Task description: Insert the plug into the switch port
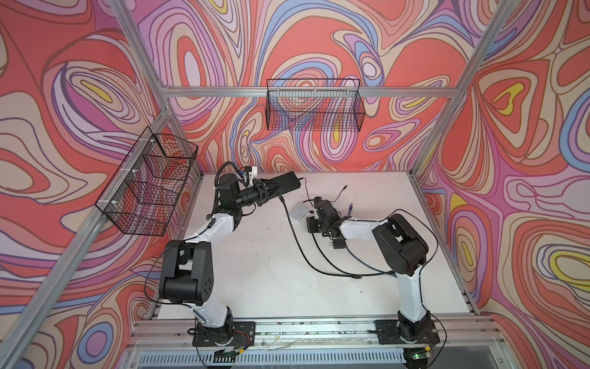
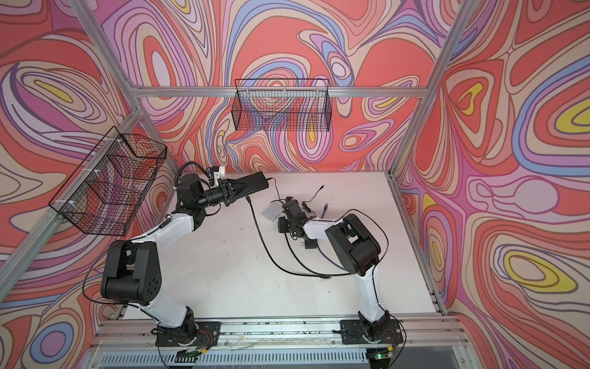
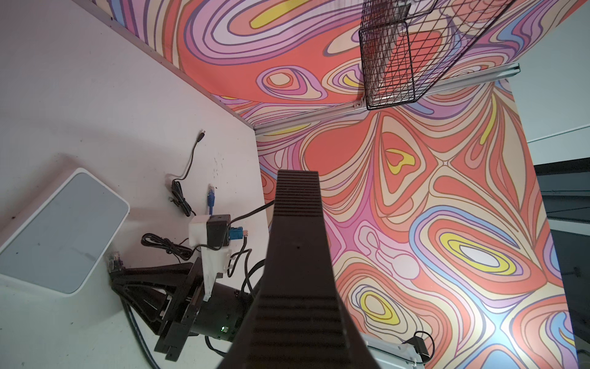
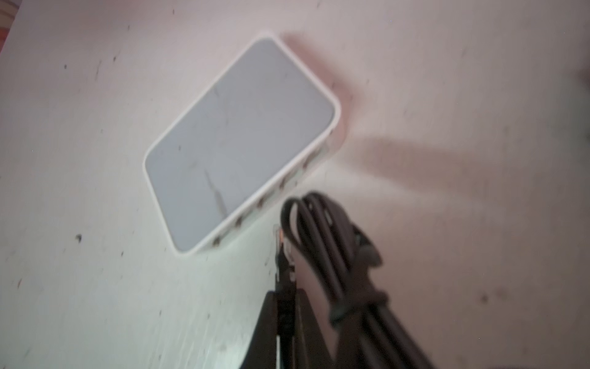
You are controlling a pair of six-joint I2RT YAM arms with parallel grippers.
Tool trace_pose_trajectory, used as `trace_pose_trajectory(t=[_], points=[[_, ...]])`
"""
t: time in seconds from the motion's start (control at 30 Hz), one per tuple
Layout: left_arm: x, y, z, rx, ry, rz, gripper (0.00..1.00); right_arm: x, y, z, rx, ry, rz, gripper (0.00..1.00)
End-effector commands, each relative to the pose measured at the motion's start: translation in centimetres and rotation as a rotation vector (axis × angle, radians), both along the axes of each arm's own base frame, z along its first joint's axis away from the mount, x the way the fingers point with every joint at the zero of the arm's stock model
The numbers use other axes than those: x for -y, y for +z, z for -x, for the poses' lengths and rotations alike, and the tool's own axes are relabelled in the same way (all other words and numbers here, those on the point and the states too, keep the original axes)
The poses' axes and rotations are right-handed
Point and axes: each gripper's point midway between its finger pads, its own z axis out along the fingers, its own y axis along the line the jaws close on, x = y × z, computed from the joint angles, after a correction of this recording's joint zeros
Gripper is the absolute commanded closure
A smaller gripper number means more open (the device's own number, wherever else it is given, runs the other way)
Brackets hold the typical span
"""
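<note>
The white switch [image 1: 299, 210] [image 2: 272, 211] lies flat on the table, its row of ports [image 4: 261, 201] on the side facing my right gripper [image 4: 285, 297]. That gripper is shut on a clear-tipped plug [image 4: 282, 242] with a black cable. The plug's tip [image 3: 115, 258] sits just off the ported side near its middle, outside any port. A tied bundle of black cable [image 4: 335, 249] hangs beside the fingers. My left gripper [image 1: 271, 191] is raised at the back left, shut on a long black flat box [image 1: 284, 183] [image 3: 298, 223] with cables attached.
A blue network plug [image 1: 351, 207], a barrel-tipped black lead [image 1: 343, 189] and a black power adapter [image 1: 337, 245] lie near the right arm. A black cable [image 1: 303, 255] loops across the table's middle. Wire baskets hang on the back wall [image 1: 314, 105] and left wall [image 1: 150, 182].
</note>
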Motion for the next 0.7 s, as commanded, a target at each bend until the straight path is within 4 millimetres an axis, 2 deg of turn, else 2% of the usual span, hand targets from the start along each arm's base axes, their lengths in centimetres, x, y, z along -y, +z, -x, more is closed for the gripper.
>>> trace_pose_trajectory(t=[0.0,0.37,0.43,0.47,0.67], points=[[-0.2,2.3,0.9,0.090,-0.010,0.013,0.95,-0.8,2.1,2.6,0.018,0.094,-0.144,1.00],[-0.2,2.0,1.4,0.092,-0.017,0.034,0.96,-2.5,7.3,7.5,0.021,0.291,-0.351,1.00],[-0.2,1.8,1.4,0.092,-0.015,0.035,0.95,-2.5,7.4,7.9,0.008,0.298,-0.360,1.00],[-0.2,1.8,1.5,0.093,-0.016,0.038,0.95,-2.4,8.7,7.9,0.030,0.300,-0.375,1.00],[-0.2,1.7,1.8,0.107,-0.018,0.061,0.95,-1.9,11.9,8.3,0.060,0.296,-0.492,1.00]])
